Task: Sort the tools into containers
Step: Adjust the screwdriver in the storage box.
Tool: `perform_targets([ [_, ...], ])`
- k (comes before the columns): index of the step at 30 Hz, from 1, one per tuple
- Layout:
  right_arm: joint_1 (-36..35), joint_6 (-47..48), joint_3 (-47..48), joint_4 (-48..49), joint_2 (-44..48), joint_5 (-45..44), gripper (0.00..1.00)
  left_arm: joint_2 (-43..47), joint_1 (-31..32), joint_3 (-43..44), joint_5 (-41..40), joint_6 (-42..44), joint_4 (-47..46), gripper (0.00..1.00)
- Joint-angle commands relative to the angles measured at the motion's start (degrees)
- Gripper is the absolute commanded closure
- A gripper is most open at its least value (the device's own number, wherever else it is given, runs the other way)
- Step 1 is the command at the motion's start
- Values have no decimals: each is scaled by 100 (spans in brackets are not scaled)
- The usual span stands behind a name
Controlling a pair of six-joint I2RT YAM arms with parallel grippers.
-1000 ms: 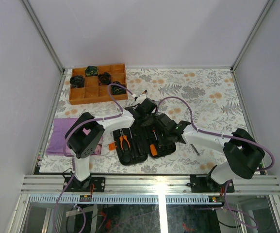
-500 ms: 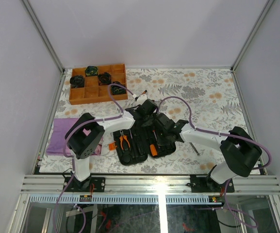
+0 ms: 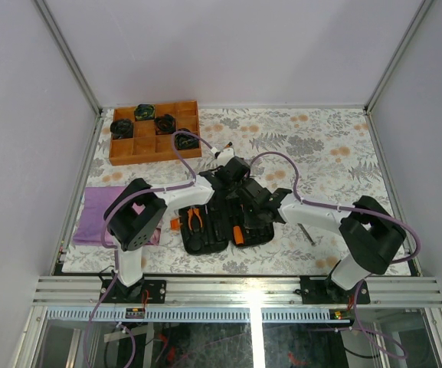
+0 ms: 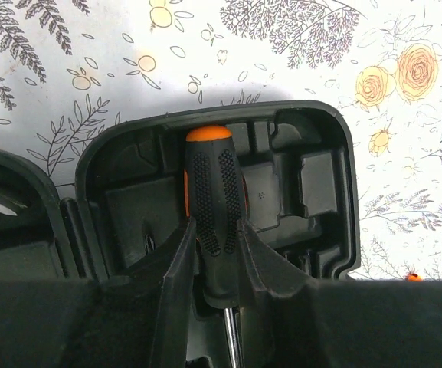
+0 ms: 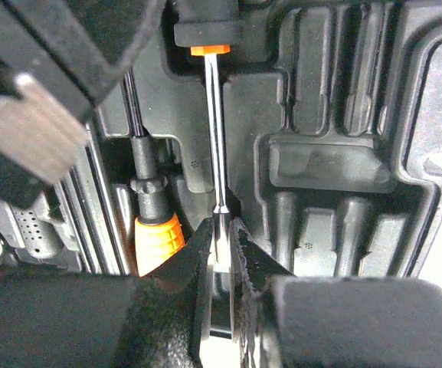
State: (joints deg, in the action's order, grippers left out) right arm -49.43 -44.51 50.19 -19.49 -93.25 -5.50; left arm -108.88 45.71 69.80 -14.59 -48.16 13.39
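Both arms have hold of one tool over the open black hard case point(image 3: 213, 236), which lies on the flowered surface point(image 3: 335, 153) toward six o'clock, just ahead of the bases. The left pincer point(image 4: 215, 234) is clenched on the ribbed black handle of an orange-capped screwdriver point(image 4: 214, 184). The right pincer point(image 5: 222, 234) is nipped onto its thin steel shaft. The screwdriver lies over the moulded slots; whether it touches them I cannot tell.

To my eye the job now is seating it: line the shaft along a free groove, lower both ends level, and free the shaft end first so the handle can be pressed home. The orange-handled screwdriver point(image 5: 158, 241) already bedded at nine o'clock of the shaft leaves little slack there. The case's raised rim hems in the handle end. Open surface lies beyond at one to three o'clock, and the brown wooden tray point(image 3: 140, 150) sits well off at eleven
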Motion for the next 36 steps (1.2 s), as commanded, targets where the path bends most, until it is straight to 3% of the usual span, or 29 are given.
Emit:
perform_targets([
  [1,-144,-344,-853,452,-1634,-319,100,-535,223,-422,694,-33,538,100],
  [11,-180,-386,-868,613,-2027,-269,100,-718,228,-442,729,-57,626,100],
  [19,-179,165,-1073,-41,194,-355,100,61,205,-1084,457,-131,706,100],
  [23,-178,386,-1069,-537,737,-409,100,425,233,-1600,479,-287,692,100],
  [27,-174,419,-1280,-425,939,-118,100,821,351,-2014,443,-447,675,100],
  [29,-176,395,-1329,-403,1033,-60,96,986,403,-2116,458,-494,689,100],
  [36,-179,480,-1230,-474,1797,-92,68,1335,432,-1962,389,-426,865,97],
])
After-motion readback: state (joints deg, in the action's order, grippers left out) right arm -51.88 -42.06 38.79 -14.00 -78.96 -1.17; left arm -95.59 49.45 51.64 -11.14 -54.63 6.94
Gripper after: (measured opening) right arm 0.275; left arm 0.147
